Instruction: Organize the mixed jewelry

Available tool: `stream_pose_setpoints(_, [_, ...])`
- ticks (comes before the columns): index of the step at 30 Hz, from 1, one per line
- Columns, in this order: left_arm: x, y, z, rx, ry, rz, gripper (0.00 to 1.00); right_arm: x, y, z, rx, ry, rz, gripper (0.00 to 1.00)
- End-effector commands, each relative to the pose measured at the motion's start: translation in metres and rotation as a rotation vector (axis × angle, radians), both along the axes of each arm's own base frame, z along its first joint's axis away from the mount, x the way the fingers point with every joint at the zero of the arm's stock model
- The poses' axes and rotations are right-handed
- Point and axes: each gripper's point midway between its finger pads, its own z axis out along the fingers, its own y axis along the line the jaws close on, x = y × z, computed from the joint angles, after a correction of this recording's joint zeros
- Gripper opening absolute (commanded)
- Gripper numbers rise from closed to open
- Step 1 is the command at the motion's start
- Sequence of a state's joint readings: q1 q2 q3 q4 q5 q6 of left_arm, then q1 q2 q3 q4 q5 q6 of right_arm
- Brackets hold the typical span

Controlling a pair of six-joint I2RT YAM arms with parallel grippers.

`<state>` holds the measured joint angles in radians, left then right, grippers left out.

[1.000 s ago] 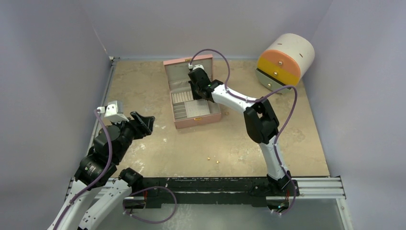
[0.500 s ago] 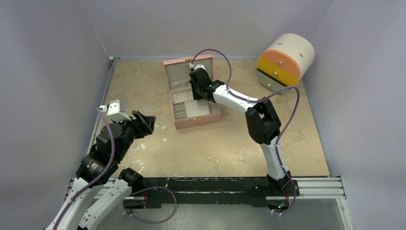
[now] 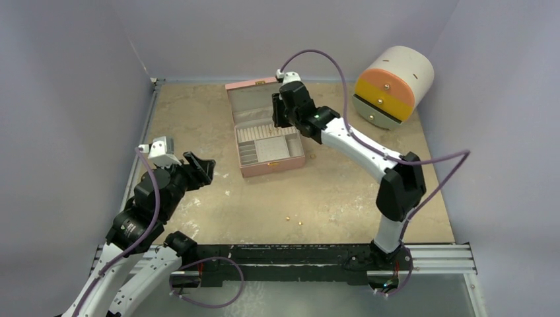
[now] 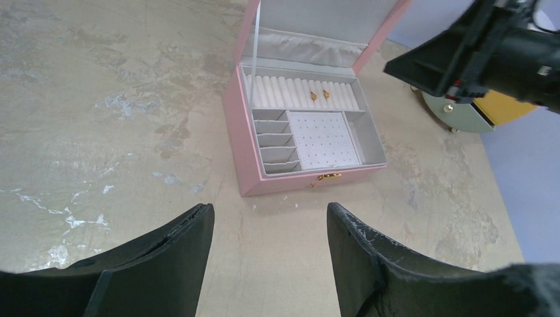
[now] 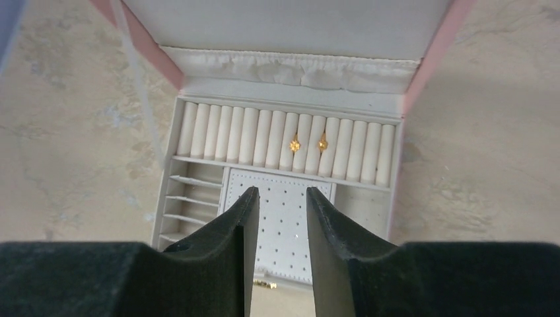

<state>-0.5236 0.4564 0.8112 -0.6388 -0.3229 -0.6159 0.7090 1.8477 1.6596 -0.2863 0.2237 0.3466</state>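
Gold studs [image 5: 294, 144], two side by side, sit on the white ring rolls [image 5: 224, 132] at the back of the open pink box [image 3: 277, 165]; two more gold pieces [image 3: 288, 217] lie on the bench [image 3: 198, 119] in front of the box, well apart from it; my right end effector [image 5: 282, 198] hovers above the box's dotted pad [image 4: 323, 139], fingers parted and empty; my left end effector [image 4: 269, 218], spread wide and holding nothing, hangs left of the box.

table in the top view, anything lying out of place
Yes: one tiny gold piece and another gold piece lie loose on the bare table, nearer the arms than the pink box, while two gold pieces sit in its ring rolls.
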Motion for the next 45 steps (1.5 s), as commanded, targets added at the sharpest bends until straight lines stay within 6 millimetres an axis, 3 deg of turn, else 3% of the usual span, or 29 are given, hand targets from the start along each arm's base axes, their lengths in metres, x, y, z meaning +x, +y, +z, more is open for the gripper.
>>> stream_pose_setpoints(1, [0.005,0.003,0.003,0.008,-0.015,0.022,0.63,-0.012,-0.022,0.034,0.022,-0.070,-0.017,0.36])
stream_pose_setpoints(9, [0.006,0.005,0.002,0.010,-0.008,0.040,0.64,-0.043,-0.077,0.039,-0.011,-0.098,-0.106,0.36])
stream_pose_setpoints(11, [0.006,0.005,0.001,0.012,-0.004,0.041,0.64,-0.050,-0.092,0.033,-0.023,-0.095,-0.134,0.37])
stream_pose_setpoints(16, [0.007,0.005,-0.001,0.014,0.003,0.042,0.64,-0.058,-0.132,0.001,-0.031,-0.034,-0.219,0.37])
stream_pose_setpoints(21, [0.008,0.005,-0.001,0.015,0.004,0.043,0.64,-0.058,-0.155,-0.038,-0.018,0.038,-0.295,0.37])
stream_pose_setpoints(29, [0.007,0.005,-0.001,0.015,0.005,0.046,0.64,-0.046,-0.161,-0.098,-0.056,0.153,-0.348,0.36])
stream_pose_setpoints(45, [0.008,0.006,-0.003,0.017,0.010,0.052,0.64,-0.016,-0.141,-0.139,-0.048,0.221,-0.367,0.33])
